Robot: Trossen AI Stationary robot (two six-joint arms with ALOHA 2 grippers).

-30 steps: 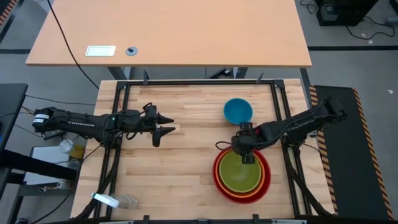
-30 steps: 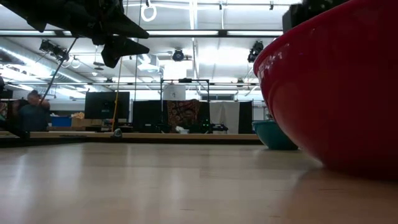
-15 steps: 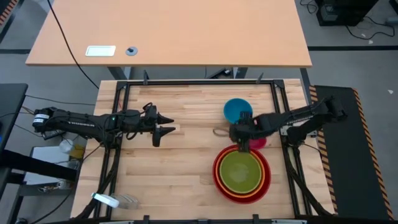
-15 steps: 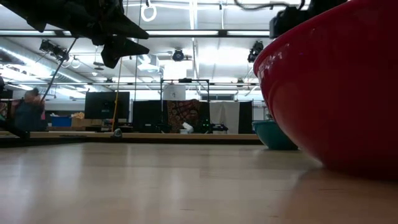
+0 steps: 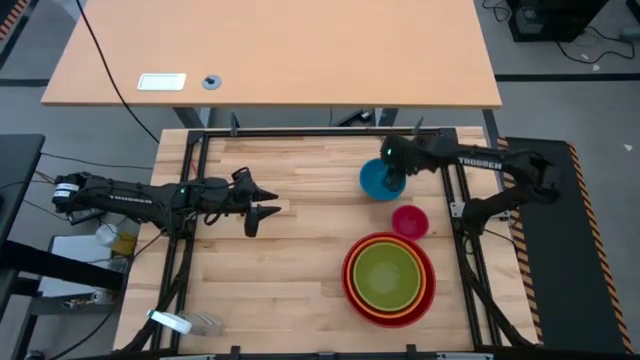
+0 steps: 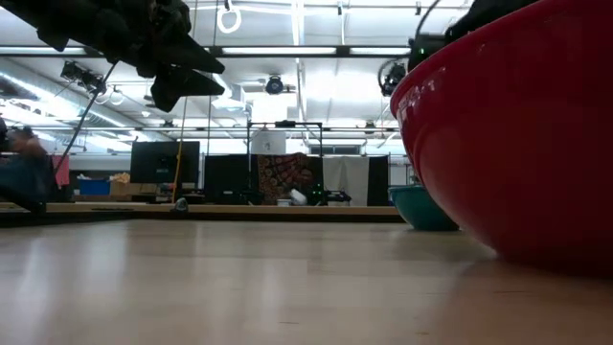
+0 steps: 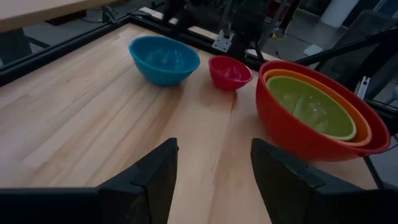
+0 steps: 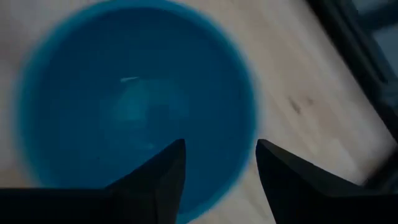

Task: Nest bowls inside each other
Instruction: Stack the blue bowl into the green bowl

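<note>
Three bowls sit nested on the table's right near part: a red bowl (image 5: 352,290) holds an orange one (image 5: 389,312), which holds a lime green one (image 5: 388,277). A small pink bowl (image 5: 410,221) rests on its base just beyond them. Farther back a blue bowl (image 5: 374,180) rests on its base. My right gripper (image 8: 217,171) hangs open over the blue bowl (image 8: 130,106), pointing down, with nothing between its fingers. My left gripper (image 5: 262,201) is open above the table's left middle and holds nothing.
A black frame (image 5: 300,132) borders the table on its far, left and right sides. The wood between my left gripper and the bowls (image 7: 93,118) lies bare. A larger tan desk (image 5: 270,50) stands beyond the far edge.
My right gripper has swung from above the far rim of the nested bowls toward the table's far edge, passing over the pink bowl, and now hangs over the blue bowl. The bowls have stayed in place.
</note>
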